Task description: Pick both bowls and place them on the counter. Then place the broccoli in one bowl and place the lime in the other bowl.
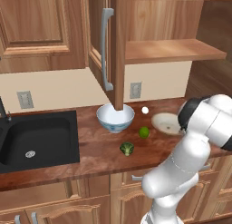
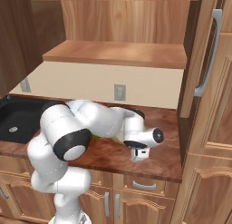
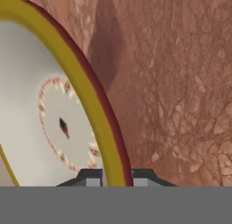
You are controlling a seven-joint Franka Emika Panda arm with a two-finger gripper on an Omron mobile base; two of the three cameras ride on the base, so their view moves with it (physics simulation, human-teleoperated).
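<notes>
Left base view, as I log it from my station: two bowls on the reddish counter [image 1: 90,150], one deep white bowl [image 1: 115,117] with a blue-patterned outside, standing just under the edge of the open cabinet door [image 1: 111,51], and one shallow beige bowl [image 1: 167,123] to its right, partly behind my arm's elbow. One lime [image 1: 144,132] lies on the counter between the two bowls, slightly nearer the camera; one broccoli [image 1: 127,148] floret lies nearer still, apart from the lime. One small white sphere [image 1: 145,110] sits behind the lime near the wall. One black sink [image 1: 38,139] at left; two wall outlets [image 1: 135,90]. Right base view: one arm, folded low over the counter [image 2: 156,166], wrist down beside the cabinet side; a sliver of the lime [image 2: 96,138] shows under the forearm; one bare cabinet shelf [image 2: 118,53] above. Hand view: one beige bowl [image 3: 54,123] with a yellow and dark red rim, tilted, not resting flat on the counter [image 3: 181,82]; the rim runs down between the two fingertips of the gripper [image 3: 117,177], one on each side, but I cannot tell whether they are pressing on it.
</notes>
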